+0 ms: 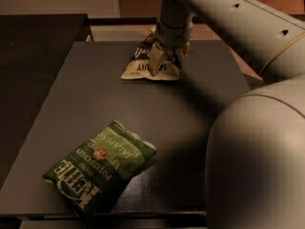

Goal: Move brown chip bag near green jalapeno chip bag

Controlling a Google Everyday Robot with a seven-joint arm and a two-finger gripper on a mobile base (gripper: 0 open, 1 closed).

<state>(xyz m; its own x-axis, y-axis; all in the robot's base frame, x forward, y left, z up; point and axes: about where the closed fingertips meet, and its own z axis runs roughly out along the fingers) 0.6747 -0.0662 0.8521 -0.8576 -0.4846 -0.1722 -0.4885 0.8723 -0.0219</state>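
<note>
Blackness fills the far left, where a second dark flat surface (38, 46) sits beyond and left of the large crinkled green jalapeno chip bag with white lettering (100, 168). That green bag lies flat near the front edge of the dark grey matte table (71, 94), set at a slant with its corner almost at the rim. There is little room in front of it, while open tabletop lies behind it and to its right.

Well beyond the green bag and to its right lies the small crinkled brown chip bag with cream ends (136, 70), close to the table's far edge. The two-finger gripper (167, 63) comes straight down onto its dark middle, probably so the bag hangs evenly when raised. I cannot tell whether it has clamped the bag or only rests there.

Only 1 clear path seems needed: across bare table toward the green bag, stopping short of the front rim. The pale grey jointed arm (238, 18) reaches in from the right of the green bag, and the robot's rounded grey body (257, 161) crowds that side.
</note>
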